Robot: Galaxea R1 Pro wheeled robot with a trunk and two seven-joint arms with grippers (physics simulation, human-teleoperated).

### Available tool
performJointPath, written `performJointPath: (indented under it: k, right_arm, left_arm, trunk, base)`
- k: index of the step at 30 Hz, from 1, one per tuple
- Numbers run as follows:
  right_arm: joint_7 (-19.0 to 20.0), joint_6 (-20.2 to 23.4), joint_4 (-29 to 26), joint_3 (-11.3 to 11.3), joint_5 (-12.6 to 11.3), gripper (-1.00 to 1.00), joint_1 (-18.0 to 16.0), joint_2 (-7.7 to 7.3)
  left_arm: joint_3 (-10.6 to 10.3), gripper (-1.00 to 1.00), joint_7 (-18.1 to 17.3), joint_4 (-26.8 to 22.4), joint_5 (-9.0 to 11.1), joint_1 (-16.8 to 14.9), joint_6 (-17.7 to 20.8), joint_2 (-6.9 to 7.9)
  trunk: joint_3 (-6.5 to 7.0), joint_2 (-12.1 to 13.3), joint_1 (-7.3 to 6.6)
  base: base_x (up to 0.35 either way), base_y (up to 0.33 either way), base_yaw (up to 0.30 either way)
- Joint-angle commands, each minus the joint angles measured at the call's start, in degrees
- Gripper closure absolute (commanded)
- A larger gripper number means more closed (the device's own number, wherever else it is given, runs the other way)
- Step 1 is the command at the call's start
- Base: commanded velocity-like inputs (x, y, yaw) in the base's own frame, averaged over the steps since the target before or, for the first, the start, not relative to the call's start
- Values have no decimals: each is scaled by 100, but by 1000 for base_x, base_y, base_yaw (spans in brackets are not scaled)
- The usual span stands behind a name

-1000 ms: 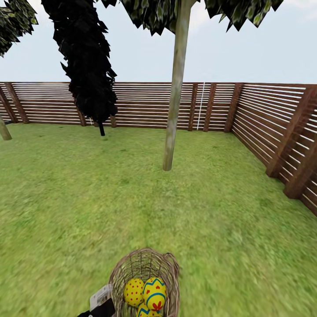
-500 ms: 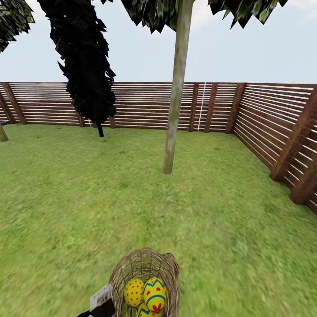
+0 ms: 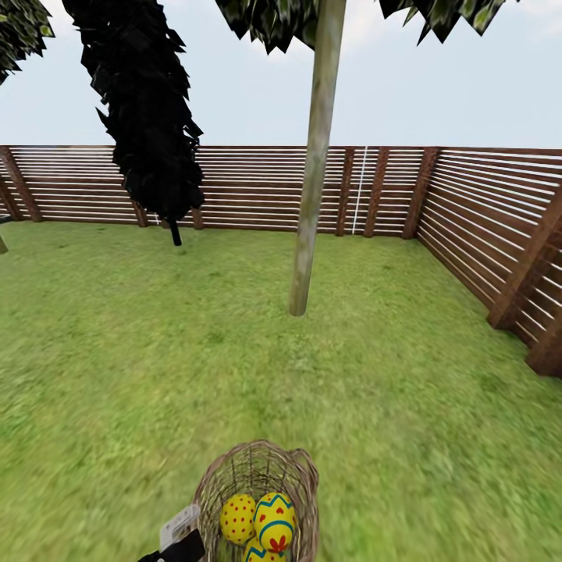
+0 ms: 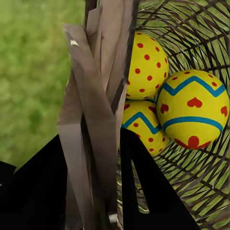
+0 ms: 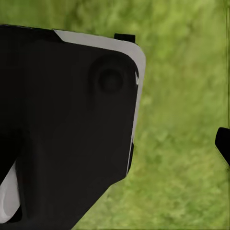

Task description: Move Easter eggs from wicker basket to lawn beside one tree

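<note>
The wicker basket (image 3: pixel 257 468) is at the bottom middle of the head view, tilted, with its opening facing me. My left gripper (image 3: pixel 181 538) is shut on its braided rim (image 4: pixel 96 120), one black finger on each side of the weave. All three Easter eggs lie inside: a red-dotted one (image 3: pixel 237 519) (image 4: pixel 146 64), one with blue zigzag bands (image 3: pixel 274 521) (image 4: pixel 194 110), and a third (image 3: pixel 254 553) (image 4: pixel 141 125) beneath them. The tree with the pale bare trunk (image 3: pixel 312 195) stands ahead on the lawn (image 3: pixel 390 406). In the right wrist view a black body with a white edge (image 5: pixel 72 124) blocks the fingers.
A black-foliaged, column-shaped tree (image 3: pixel 148 117) stands at the back left. A brown slatted fence (image 3: pixel 484 226) runs along the back and the right side, meeting in a corner. Open grass stretches between the basket and the pale trunk.
The whole head view has shifted: the pale trunk's base sits lower and nearer, and the fence has slid outward. The basket, eggs and left gripper keep the same place in view.
</note>
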Motion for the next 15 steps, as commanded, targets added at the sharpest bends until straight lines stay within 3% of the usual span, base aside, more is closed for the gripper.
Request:
performJointPath:
  k: [1,6,8,9,10,13,15]
  right_arm:
    - [19,-8,-7,-48,49,-100,-2,-1]
    - [24,46,-234,-49,60,-100,-12,-14]
    - [7,1429,-1592,-58,61,-100,-507,-53]
    - [12,2158,-2176,-65,56,-100,-804,-244]
    - [14,2357,-2437,-66,53,-100,-962,-401]
    - [25,2497,-2778,-66,63,-100,-1572,-822]
    - [29,2503,-2840,-36,116,-100,-1674,-963]
  left_arm:
    - [40,100,-24,-13,52,-2,41,-4]
    - [40,100,-21,-13,52,-2,44,-9]
    - [43,100,-16,-13,52,-2,46,-17]
    - [41,100,-15,-13,52,-2,46,-9]
    - [41,100,-15,-14,52,-2,46,-13]
    - [41,100,-15,-16,52,-2,46,-7]
    - [40,100,-15,-20,52,-2,46,-4]
  trunk:
    - [-7,-5,4]
    - [-7,-5,4]
    - [-7,-5,4]
    - [-7,-5,4]
    - [-7,-5,4]
    - [-7,-5,4]
    - [-7,-5,4]
  base:
    - [340,0,0]
    - [340,0,0]
    - [340,0,0]
    - [340,0,0]
    - [340,0,0]
    - [340,0,0]
    - [340,0,0]
